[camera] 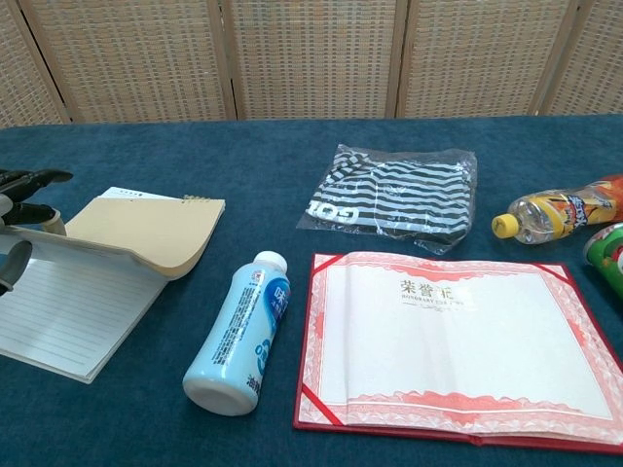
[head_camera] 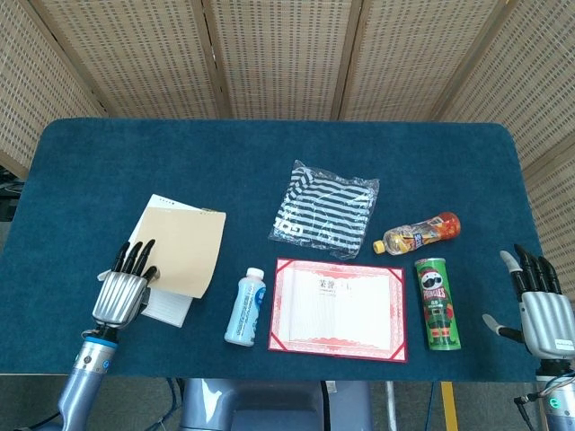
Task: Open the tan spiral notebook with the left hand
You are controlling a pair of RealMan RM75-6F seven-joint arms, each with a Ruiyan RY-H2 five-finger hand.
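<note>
The tan spiral notebook [head_camera: 186,241] lies at the left of the blue table, its cover [camera: 146,232] raised off a lined white page [camera: 60,309]. My left hand [head_camera: 121,289] is at the notebook's near left corner. In the chest view this left hand [camera: 14,226] pinches the cover's free edge, with the fingers on top and the thumb underneath, over the page. The spiral binding is at the far edge. My right hand [head_camera: 539,307] is held above the table's near right corner with its fingers apart and nothing in it.
A white and blue bottle [head_camera: 246,306] lies just right of the notebook, then a red-framed certificate [head_camera: 340,308]. A striped bag [head_camera: 325,212] is in the middle, with an orange drink bottle [head_camera: 420,232] and a green can [head_camera: 437,303] to the right.
</note>
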